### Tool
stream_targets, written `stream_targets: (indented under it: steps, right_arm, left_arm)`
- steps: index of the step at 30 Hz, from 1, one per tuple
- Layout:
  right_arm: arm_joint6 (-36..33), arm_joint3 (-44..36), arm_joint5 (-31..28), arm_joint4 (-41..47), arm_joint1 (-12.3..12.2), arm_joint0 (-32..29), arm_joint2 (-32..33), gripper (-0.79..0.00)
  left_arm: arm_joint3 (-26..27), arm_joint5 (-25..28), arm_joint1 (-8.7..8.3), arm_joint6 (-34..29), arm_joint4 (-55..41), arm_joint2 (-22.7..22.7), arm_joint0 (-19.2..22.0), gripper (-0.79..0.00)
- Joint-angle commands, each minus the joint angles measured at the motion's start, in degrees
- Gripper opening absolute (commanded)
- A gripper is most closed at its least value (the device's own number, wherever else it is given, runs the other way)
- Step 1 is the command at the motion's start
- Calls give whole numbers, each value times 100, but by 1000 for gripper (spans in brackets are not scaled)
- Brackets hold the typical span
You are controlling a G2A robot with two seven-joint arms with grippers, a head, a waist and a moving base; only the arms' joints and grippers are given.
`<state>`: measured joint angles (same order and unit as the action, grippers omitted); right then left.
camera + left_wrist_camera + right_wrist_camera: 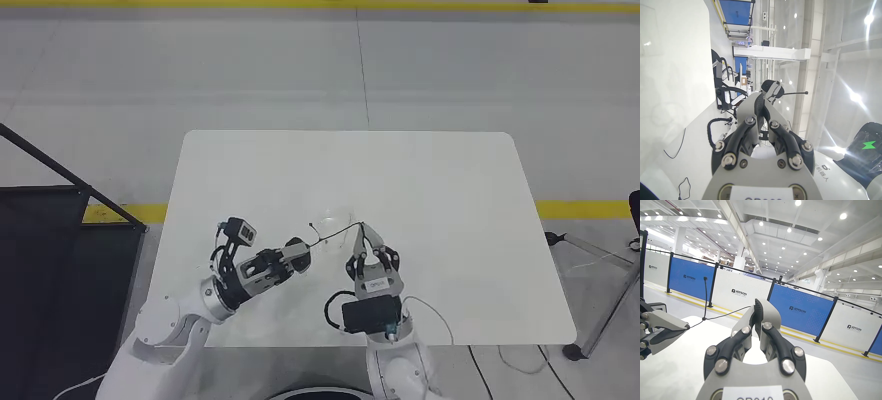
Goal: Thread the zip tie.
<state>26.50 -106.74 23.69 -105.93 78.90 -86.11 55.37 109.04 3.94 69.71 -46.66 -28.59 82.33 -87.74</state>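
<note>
Both grippers are holding the zip tie [332, 235] up in the air above the tabletop [450, 200], close to its near edge and a bit left of that edge's middle.

Left gripper [297, 254] is sitting fully closed, pinching one thin end of the tie right at its fingertips [682, 326]. Right gripper [362, 234] is clamping too: pads are pressing together and the strand is entering between them at the tips.

The strand is running between the two grippers with a slight sag. Partway along, nearer the left gripper, a small node [704, 319] is showing. A second length is standing upright from it, ending in a small end block [705, 278]. In the left wrist view that block-ended length is sticking out past the right gripper's finger.

Hard to make out:
- I can't tell whether the node is the tie's head with the tail passing through it, or just a sharp bend or crossing.
- The pads are hiding how much of the tie each gripper is holding.
- A faint clear round thing [330, 214] is sitting on the tabletop just beyond the grippers. I can't tell what it is.
- A thin black line [674, 158] is lying on the floor just off the table's near edge. It could be a cable or another tie; I can't tell which.
</note>
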Motion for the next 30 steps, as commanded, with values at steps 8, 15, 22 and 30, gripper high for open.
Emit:
stream_targets:
  steps: [8, 15, 22, 30]
  right_arm:
    - [123, -38, 99, 278, 55, 17, 15, -785]
    - [258, -68, 165, 505, 93, 1, 64, -785]
    - [407, -106, 376, 684, 141, -42, 85, -785]
    - [506, -96, 428, 772, 185, -80, 76, -785]
  left_arm:
    - [-70, -36, -38, -32, 73, 2, 37, -785]
    - [-97, -35, -63, -36, 130, -26, 52, -785]
    - [-120, -38, -97, -57, 259, -17, 33, -785]
    - [-164, 10, -131, -87, 247, 22, 4, -785]
